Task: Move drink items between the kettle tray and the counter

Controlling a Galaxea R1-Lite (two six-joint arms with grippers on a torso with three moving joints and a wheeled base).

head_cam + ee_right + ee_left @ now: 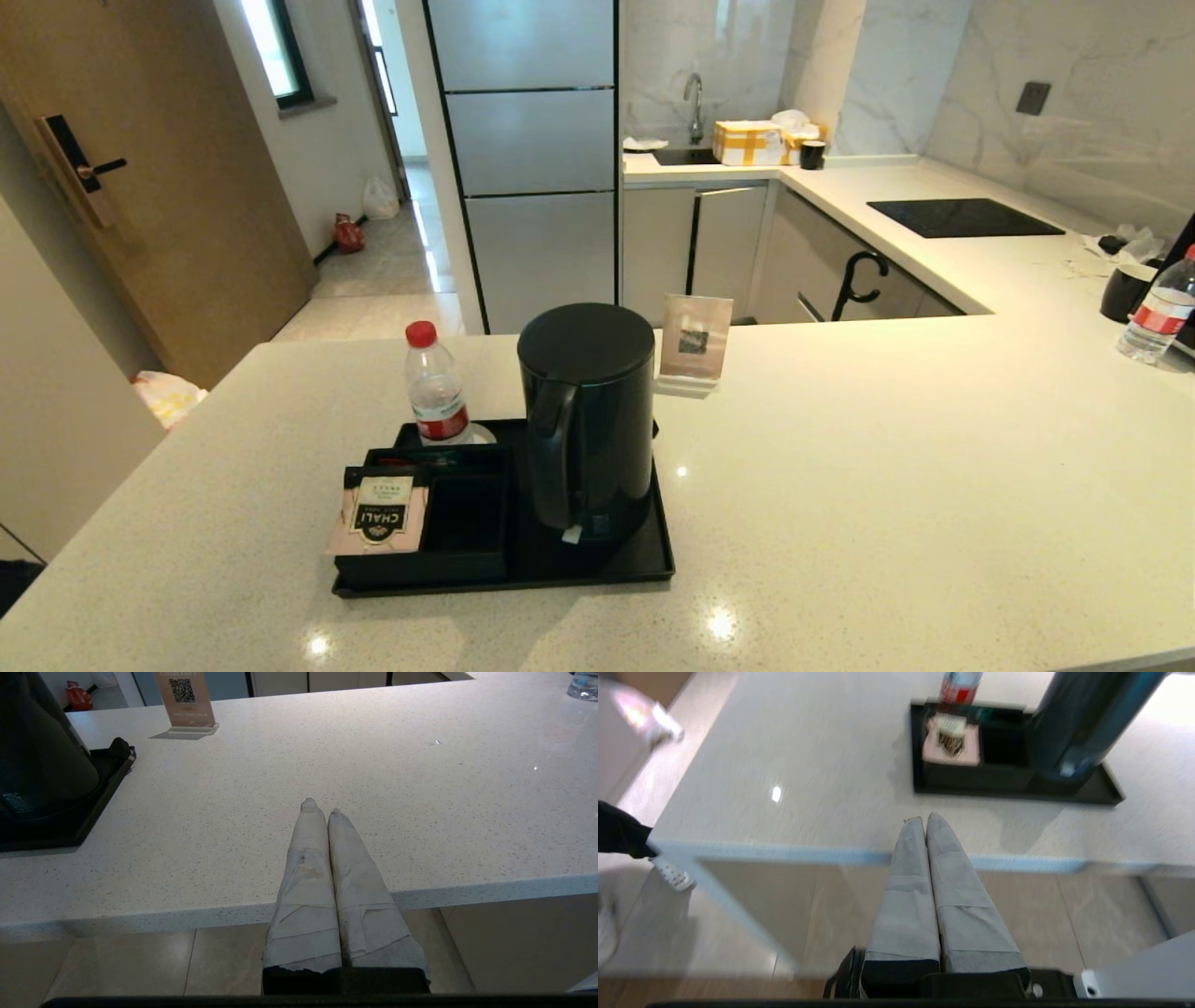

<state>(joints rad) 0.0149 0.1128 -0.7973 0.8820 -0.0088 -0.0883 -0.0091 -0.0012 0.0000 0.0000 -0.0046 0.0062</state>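
Note:
The tall matte-black kettle [588, 425] stands on the right half of the black kettle tray [653, 558], its loop handle facing me. A pale-pink CHALI tea sachet [380, 513] lies on top of the tray's compartment box [467, 523]. The tray rests on the speckled off-white counter [887, 467]. Neither arm shows in the head view. My left gripper [923, 819] is shut and empty, held near the counter's front edge, short of the tray [1104, 794] and the sachet [951, 741]. My right gripper [320, 808] is shut and empty over the counter's front edge, to the right of the kettle [37, 756].
A clear water bottle with a red cap [435, 387] stands at the tray's back left. A QR-code card in a stand [693, 343] sits behind the kettle. Another bottle [1158, 313] and a dark cup [1125, 291] are at the far right.

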